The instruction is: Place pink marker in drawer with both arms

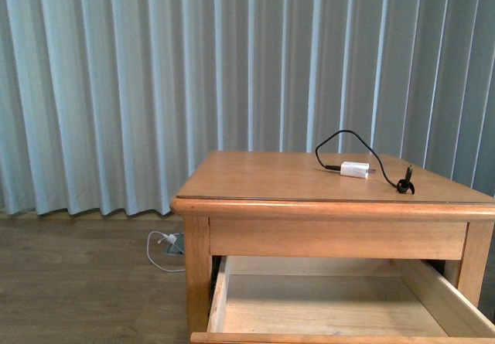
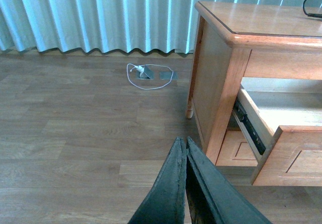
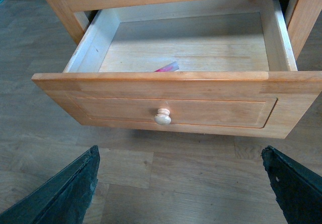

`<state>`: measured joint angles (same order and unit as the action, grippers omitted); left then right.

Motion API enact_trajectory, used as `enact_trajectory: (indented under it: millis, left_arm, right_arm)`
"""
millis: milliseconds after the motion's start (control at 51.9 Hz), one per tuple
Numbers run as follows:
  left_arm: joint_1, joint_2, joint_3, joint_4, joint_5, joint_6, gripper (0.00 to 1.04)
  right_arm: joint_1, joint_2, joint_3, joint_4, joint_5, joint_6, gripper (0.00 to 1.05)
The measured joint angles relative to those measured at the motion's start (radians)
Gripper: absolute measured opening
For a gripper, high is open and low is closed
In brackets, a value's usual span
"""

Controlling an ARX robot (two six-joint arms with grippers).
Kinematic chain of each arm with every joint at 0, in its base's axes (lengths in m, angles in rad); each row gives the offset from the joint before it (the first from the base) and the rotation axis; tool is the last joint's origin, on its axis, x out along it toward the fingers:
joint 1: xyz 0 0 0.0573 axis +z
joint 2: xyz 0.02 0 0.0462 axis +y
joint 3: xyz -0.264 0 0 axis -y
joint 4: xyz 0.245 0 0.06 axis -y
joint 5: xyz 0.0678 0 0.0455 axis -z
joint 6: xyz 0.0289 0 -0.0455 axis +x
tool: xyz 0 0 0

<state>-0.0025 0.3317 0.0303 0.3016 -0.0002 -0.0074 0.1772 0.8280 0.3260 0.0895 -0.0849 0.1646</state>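
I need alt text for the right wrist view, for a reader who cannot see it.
An open wooden drawer holds a pink marker lying close behind its front wall, which partly hides it. The drawer front has one round knob. In the foreground, the open right hand shows two black fingers spread wide over the wooden floor.

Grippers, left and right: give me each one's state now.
Left gripper: shut, holding nothing.
Right gripper: open, holding nothing; the pink marker lies in the drawer.
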Motion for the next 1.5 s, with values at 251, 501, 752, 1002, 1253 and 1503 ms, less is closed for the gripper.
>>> enact_trajectory:
  millis: [251,501,752,1002,1253,1503]
  left_arm:
    - [0.0,-0.075,-0.008,-0.04,0.0,0.002,0.04]
    - [0.0,-0.163,-0.008,-0.129,0.0,0.002,0.04]
    - [0.0,-0.326,-0.008,-0.299,0.0,0.003,0.04]
    - [0.0,-0.327,-0.007,-0.3,0.0,0.003,0.27]
    - [0.0,-0.327,-0.007,-0.3,0.0,0.003,0.72]
    - [0.0,-0.327,-0.007,-0.3,0.0,0.003,0.98]
  right_arm:
    - [0.0,0.0,-0.001,0.0,0.0,0.0,0.96]
    - [0.0,0.0,-0.001,0.0,0.0,0.0,0.96]
    - [0.0,-0.001,-0.001,0.0,0.0,0.0,0.96]
    - [0.0,-0.002,-0.002,0.002,0.0,0.0,0.96]
    - [-0.001,0.108,-0.018,0.1,0.154,-0.186,0.96]
    - [-0.036,0.492,0.138,0.174,0.055,-0.2,0.96]
